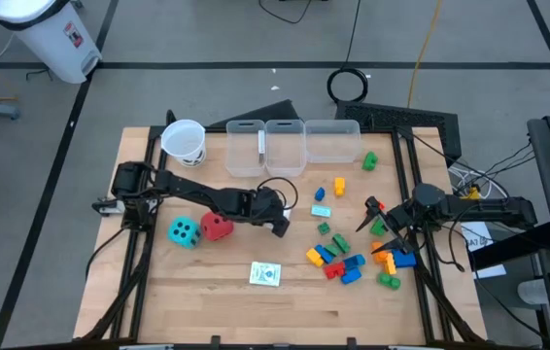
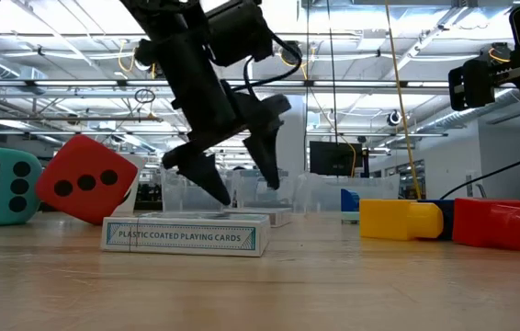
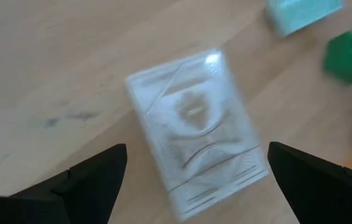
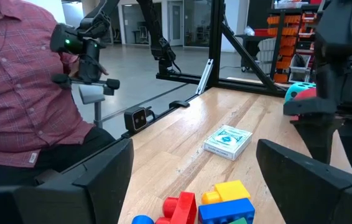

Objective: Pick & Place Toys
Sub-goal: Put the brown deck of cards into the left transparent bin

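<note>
- Two card packs matter here: one (image 1: 264,274) lies flat near the front of the table (image 1: 207,301), the other (image 3: 198,127) sits right under your left gripper (image 1: 280,222), mid-table.
- Left gripper: jaws spread wide, holding nothing, one finger either side of that pack in the left wrist view. In the low view its tips hang just above the wood.
- Right gripper (image 1: 372,216): also spread and empty, hovering over the brick pile (image 1: 343,261) on the right side.
- Handling, my read: the pack is a light, stiff box in glossy wrap, so it looks slippery. It lies flat and low, so you need the fingertips nearly on the table.
- Grip across the two long edges, mid-length. Corner grips will likely let it pivot out.
- It sits skewed to the jaws in the wrist view, so rotate the wrist to square up first.
- Teal die (image 1: 184,231) and red die (image 1: 216,227) are just in front of the left arm, touching each other. The teal one looks soft, so it should squash in a grip.
</note>
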{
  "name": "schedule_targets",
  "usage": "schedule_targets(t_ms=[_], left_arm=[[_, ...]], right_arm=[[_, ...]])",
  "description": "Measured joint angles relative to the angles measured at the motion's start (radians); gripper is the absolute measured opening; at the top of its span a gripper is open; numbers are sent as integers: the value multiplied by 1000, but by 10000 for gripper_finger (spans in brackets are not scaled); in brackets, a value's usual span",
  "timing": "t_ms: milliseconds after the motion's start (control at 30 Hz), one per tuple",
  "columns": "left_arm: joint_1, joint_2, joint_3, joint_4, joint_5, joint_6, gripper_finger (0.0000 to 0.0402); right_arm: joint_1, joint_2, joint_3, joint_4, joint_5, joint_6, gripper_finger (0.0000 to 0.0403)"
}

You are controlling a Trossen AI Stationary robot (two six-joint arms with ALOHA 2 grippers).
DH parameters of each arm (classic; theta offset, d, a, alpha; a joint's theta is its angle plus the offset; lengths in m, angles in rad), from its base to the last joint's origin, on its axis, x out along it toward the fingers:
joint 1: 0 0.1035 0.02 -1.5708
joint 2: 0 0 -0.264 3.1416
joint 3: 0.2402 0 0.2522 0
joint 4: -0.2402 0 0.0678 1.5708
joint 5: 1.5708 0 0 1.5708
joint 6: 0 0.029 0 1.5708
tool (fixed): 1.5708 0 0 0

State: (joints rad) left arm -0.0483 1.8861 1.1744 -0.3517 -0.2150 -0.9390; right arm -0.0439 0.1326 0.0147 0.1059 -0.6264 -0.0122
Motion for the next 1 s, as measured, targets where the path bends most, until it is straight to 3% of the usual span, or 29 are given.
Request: schedule_targets(t_ms=[300,567,767,1000], left_arm=[[19,47,7,-190,19,-20,395],[36,-50,-3,-444,19,-31,395],[30,-99,-2,-412,14,-48,395],[12,-43,-2,-309,3,-14,395]], right_arm=[[0,0,0,0,0,0,315],[0,0,0,0,0,0,315],[0,0,0,0,0,0,314],[0,0,0,0,0,0,314]])
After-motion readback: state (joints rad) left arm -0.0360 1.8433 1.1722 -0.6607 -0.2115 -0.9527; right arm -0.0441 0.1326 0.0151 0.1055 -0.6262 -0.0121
